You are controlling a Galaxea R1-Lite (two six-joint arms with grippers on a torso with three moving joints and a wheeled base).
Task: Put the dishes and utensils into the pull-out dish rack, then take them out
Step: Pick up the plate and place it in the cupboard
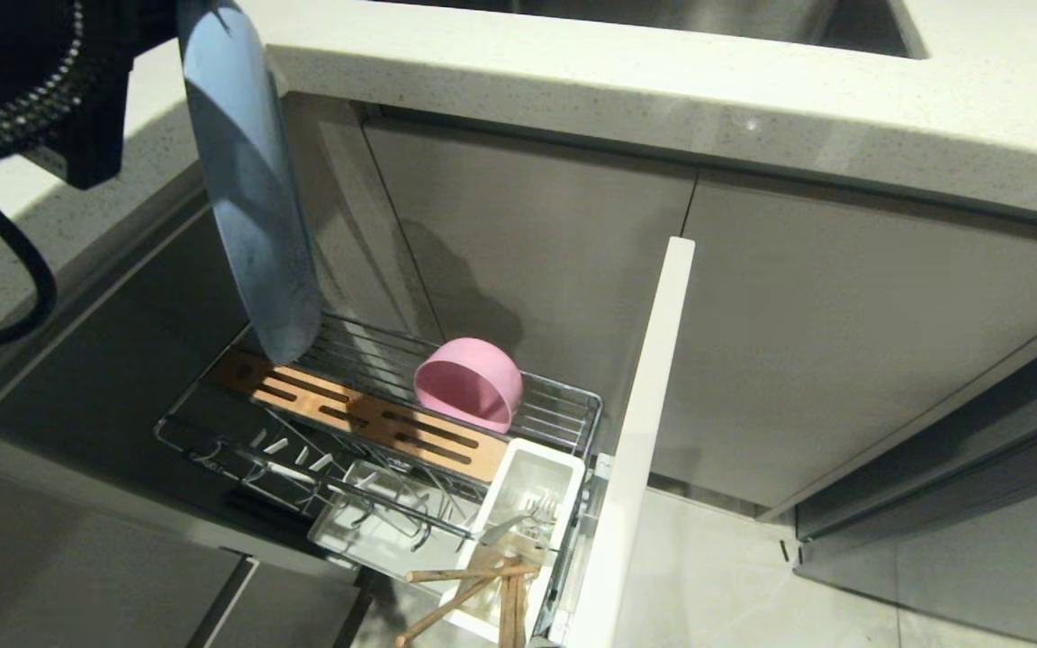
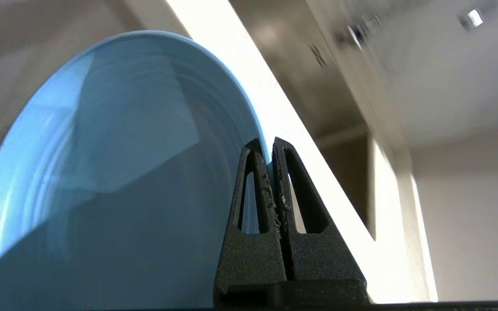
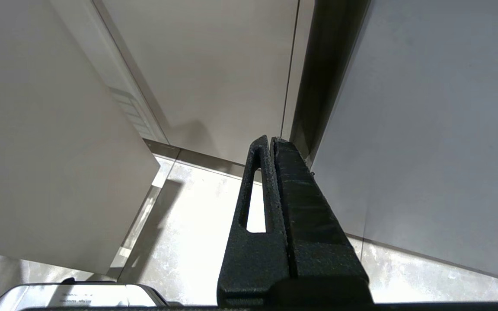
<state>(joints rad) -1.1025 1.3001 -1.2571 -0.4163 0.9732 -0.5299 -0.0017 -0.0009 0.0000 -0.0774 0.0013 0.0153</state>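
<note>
My left gripper (image 2: 269,144) is shut on the rim of the light-blue plate (image 2: 115,172), which hangs nearly on edge (image 1: 253,198) above the left end of the pull-out dish rack (image 1: 572,400), its lower edge just over the slotted wooden strip (image 1: 365,418). The pink bowl (image 1: 471,382) lies on its side on the rack's wires. The fork (image 1: 518,522) and the wooden chopsticks (image 1: 473,585) stand in the white utensil cup (image 1: 536,468). My right gripper (image 3: 271,140) is shut on nothing, parked low over the floor beside the cabinet fronts.
The rack's white panel front (image 1: 644,432) stands out to the right of the basket. The pale countertop (image 1: 662,81) overhangs the cabinet, with a steel sink (image 1: 707,18) set into it. Grey cabinet doors (image 1: 843,342) and floor tiles (image 1: 734,576) fill the right.
</note>
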